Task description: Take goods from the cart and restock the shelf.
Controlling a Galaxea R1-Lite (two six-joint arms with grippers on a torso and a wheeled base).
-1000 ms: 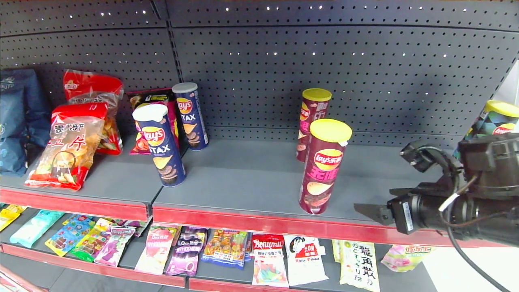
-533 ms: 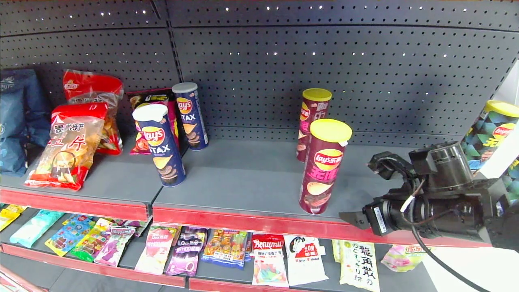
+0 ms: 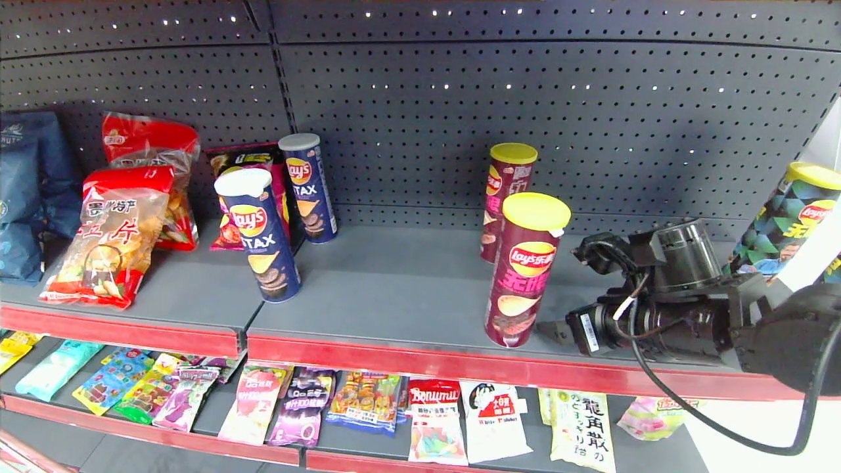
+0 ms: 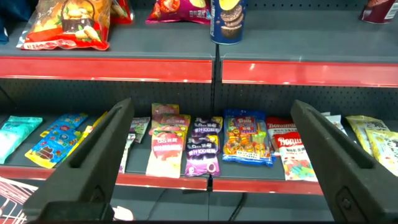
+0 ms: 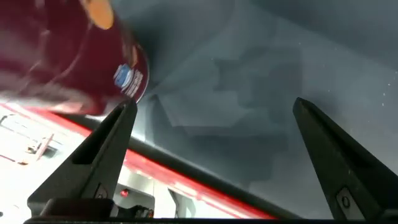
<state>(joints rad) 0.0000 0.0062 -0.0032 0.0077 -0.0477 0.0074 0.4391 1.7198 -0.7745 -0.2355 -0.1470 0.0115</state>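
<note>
- Grey perforated back panel [image 3: 591,131] rises behind a grey metal shelf with a red front edge [image 3: 394,289], which holds some of the goods in sight.
- Near the shelf's front edge stands a tall maroon cylindrical chip can with a yellow plastic lid [image 3: 525,269], upright and lidded. A second maroon can with a yellow lid [image 3: 507,190] stands behind it, close to the back panel.
- Right gripper [image 5: 211,109] lies low over the shelf with its jaws spread wide and nothing between them. One fingertip sits just beside the front maroon can's base; whether they touch cannot be told.
- At the far right stands a green-patterned can with a yellow lid [image 3: 788,217].
- Well to the left are two dark blue chip cans with pale lids, one forward [image 3: 258,236] and one further back [image 3: 308,187], with a dark snack bag [image 3: 246,157] beside them.
- Further left lie two red bags with clear fronts [image 3: 112,236] showing fried snacks inside, then dark blue pouches [image 3: 26,197].
- Lower shelf [image 3: 197,440] carries a row of flat colourful sachets [image 3: 368,407].
- Left gripper [image 4: 211,106] hangs before this lower shelf, jaws wide apart and empty.
</note>
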